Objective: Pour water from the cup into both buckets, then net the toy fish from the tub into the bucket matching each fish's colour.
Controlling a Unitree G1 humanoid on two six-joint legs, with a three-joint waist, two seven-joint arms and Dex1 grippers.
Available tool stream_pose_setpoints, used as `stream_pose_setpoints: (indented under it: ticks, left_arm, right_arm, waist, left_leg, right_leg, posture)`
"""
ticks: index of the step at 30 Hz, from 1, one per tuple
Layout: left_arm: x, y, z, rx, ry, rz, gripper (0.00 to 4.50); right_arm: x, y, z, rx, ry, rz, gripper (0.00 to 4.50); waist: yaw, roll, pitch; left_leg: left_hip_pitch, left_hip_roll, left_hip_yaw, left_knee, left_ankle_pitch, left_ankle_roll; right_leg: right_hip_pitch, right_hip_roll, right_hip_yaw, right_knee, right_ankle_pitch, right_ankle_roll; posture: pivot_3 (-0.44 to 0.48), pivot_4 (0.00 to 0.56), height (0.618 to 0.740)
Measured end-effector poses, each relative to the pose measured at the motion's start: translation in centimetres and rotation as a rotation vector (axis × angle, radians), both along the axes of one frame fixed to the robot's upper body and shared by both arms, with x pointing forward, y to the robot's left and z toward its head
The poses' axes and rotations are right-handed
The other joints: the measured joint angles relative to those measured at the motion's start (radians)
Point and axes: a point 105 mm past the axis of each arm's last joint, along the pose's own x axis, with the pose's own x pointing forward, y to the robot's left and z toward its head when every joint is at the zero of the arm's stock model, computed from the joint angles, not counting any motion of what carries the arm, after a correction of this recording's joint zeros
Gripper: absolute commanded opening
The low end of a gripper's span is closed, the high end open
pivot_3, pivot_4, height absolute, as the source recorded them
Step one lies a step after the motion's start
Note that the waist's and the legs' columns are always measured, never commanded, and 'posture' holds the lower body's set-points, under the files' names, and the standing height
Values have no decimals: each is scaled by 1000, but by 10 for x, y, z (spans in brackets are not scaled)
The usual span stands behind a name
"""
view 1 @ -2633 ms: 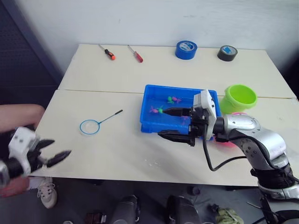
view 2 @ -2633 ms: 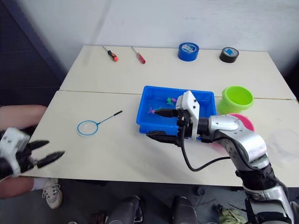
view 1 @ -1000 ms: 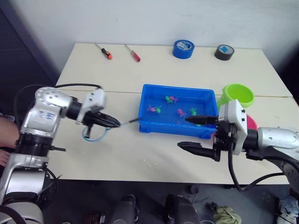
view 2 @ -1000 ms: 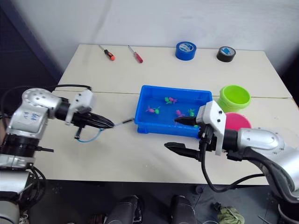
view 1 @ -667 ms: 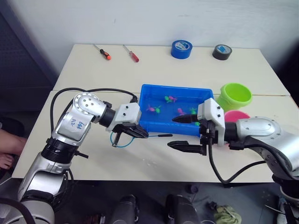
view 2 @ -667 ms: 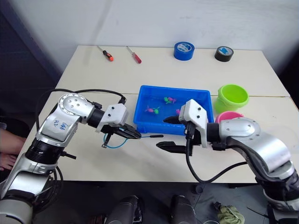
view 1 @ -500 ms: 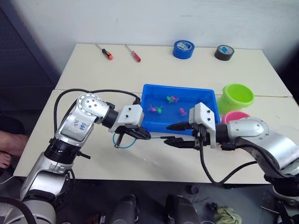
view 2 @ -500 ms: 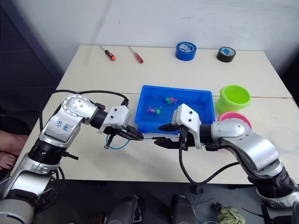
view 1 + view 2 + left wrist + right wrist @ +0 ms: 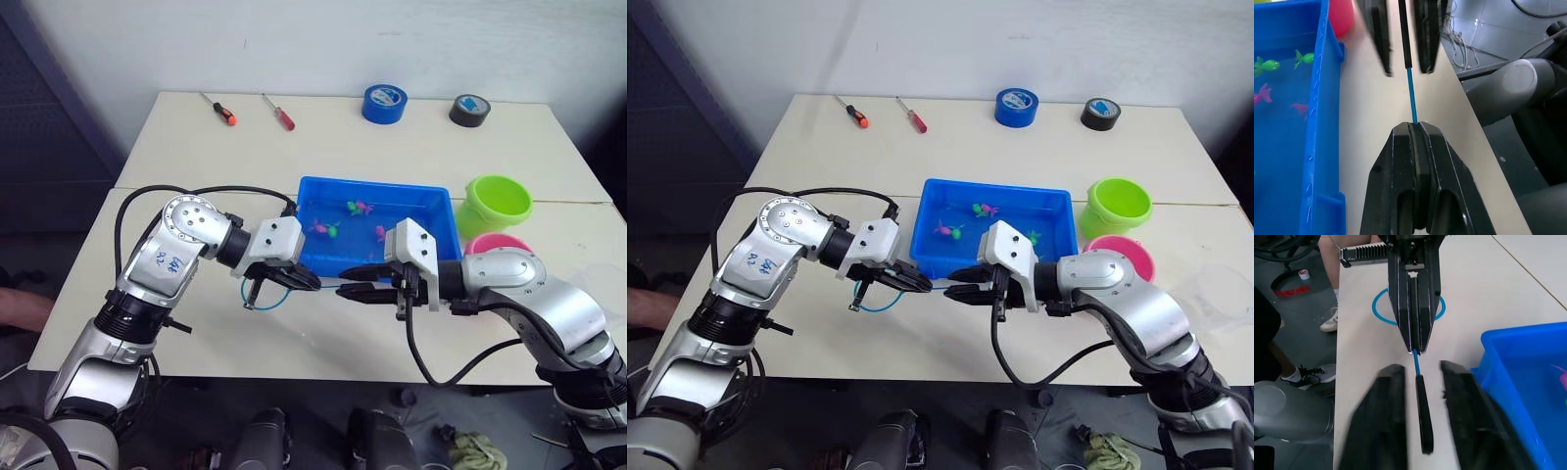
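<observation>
Left gripper (image 9: pixel 306 282) clamped on net (image 9: pixel 1418 377) shaft, presenting black handle end. Right gripper (image 9: pixel 355 291) spread, straddling handle, unclosed: handover staged beside tub (image 9: pixel 323 186).

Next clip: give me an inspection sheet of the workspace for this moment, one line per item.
Surface: pale table, made of two joined tops.
Job's things: blue tub holds water and pink and green toy fish; green bucket and pink bucket beside it; clear cup at the table's right edge; net held off the table.
Clutter: two screwdrivers, blue tape roll, black tape roll.
Grippers: left gripper shut on the net's stem; right gripper open, its fingers either side of the black handle.
Cables: black cables along both arms.
Surroundings: white wall, a person's foot.
</observation>
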Motion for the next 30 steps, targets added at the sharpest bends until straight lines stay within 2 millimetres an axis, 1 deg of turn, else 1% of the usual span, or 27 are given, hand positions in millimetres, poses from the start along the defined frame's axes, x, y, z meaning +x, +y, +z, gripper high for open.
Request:
stream_pose_setpoints:
  ticks: [1,3,4,7,8,9,10,11,12,13,14,16,19,20,23,25,27,30]
  left_arm:
    - [0,0,1,-8,14,7,0]
    - [1,0,2,-25,40,21,689]
    - [1,-1,4,-40,49,22,879]
    - [-1,-1,18,-115,76,18,2112]
    - [0,2,25,-158,99,30,2450]
    - [0,9,34,-214,137,50,2967]
    - [-1,18,44,-271,176,76,3323]
    - [-1,24,50,-304,196,92,3760]
    - [-3,30,55,-337,208,106,4178]
    - [-4,33,57,-356,216,113,4476]
    - [-6,39,57,-380,229,132,4476]
    - [-5,52,45,-372,250,204,4476]
    - [-2,61,29,-337,238,274,4476]
    - [0,62,26,-325,223,288,4476]
    - [3,63,25,-313,171,305,4476]
    - [4,63,24,-309,153,316,4476]
    - [5,63,21,-307,147,327,4476]
    - [4,61,22,-305,131,326,4476]
  right_arm:
    - [0,-1,1,-5,-11,1,42]
    - [0,-1,2,-4,-20,6,0]
    - [-1,-1,2,-4,-20,6,0]
    - [-2,-5,6,0,-19,4,0]
    - [0,-12,11,-6,-28,-15,0]
    - [4,-24,21,-21,-52,-55,0]
    - [9,-38,35,-33,-90,-103,0]
    - [11,-46,48,-33,-130,-132,0]
    - [12,-52,57,-44,-163,-147,0]
    - [14,-58,61,-57,-174,-161,0]
    - [17,-68,63,-96,-195,-183,0]
    - [28,-91,65,-185,-245,-247,0]
    - [40,-112,60,-301,-309,-276,0]
    - [43,-116,55,-340,-332,-267,0]
    - [54,-126,38,-466,-391,-241,0]
    - [60,-134,32,-515,-418,-241,0]
    - [64,-135,30,-521,-429,-240,0]
    - [66,-133,27,-478,-381,-256,0]
  waist:
    - [0,0,0]
    - [-1,0,0]
    - [-1,0,0]
    - [-1,1,0]
    - [-1,1,1]
    - [-1,1,1]
    - [-2,2,1]
    - [-2,2,1]
    - [-2,2,1]
    - [-3,2,1]
    - [-4,2,1]
    - [-5,2,1]
    - [-5,2,1]
    - [-4,2,1]
    - [-1,2,1]
    - [-3,2,1]
    - [-4,2,1]
    - [-5,2,1]
  left_leg:
    - [0,0,0,0,0,0]
    - [0,0,0,0,0,0]
    - [0,0,0,0,0,0]
    - [0,0,0,0,0,0]
    - [0,0,0,0,0,0]
    - [0,0,0,0,0,0]
    - [0,0,0,0,0,0]
    - [0,1,0,0,0,0]
    - [1,1,-1,0,0,0]
    - [2,1,-1,-1,-1,-1]
    - [2,1,0,-1,-1,-1]
    - [2,1,1,-1,-1,-1]
    - [2,0,2,-1,-1,-1]
    - [2,0,3,-1,-1,-1]
    - [2,0,3,-1,0,0]
    - [1,0,4,-1,-1,0]
    - [1,0,3,-1,0,0]
    - [2,1,3,-1,0,-1]
  right_leg:
    - [0,0,0,0,0,0]
    - [0,0,0,0,0,0]
    - [0,0,0,1,0,0]
    - [0,0,0,0,0,0]
    - [0,0,0,0,0,0]
    - [0,0,0,0,0,0]
    - [0,0,0,0,0,0]
    - [0,0,0,0,0,0]
    - [1,0,0,0,0,0]
    - [1,0,0,0,0,0]
    - [1,0,0,0,0,0]
    - [1,0,1,0,0,0]
    - [1,0,2,-1,0,0]
    - [1,0,3,-1,0,0]
    - [0,0,4,-2,0,0]
    - [0,0,4,-2,0,0]
    - [0,0,4,-2,0,0]
    - [0,1,4,-1,0,0]
  posture:
    - [0,150,740]
    - [0,150,740]
    - [0,150,740]
    - [0,150,740]
    - [0,150,740]
    - [0,150,740]
    - [0,150,740]
    - [0,150,740]
    - [0,150,740]
    - [0,150,740]
    - [0,150,740]
    - [0,150,740]
    - [0,150,740]
    - [0,150,740]
    - [0,150,740]
    - [0,150,740]
    - [0,150,740]
    - [0,150,740]
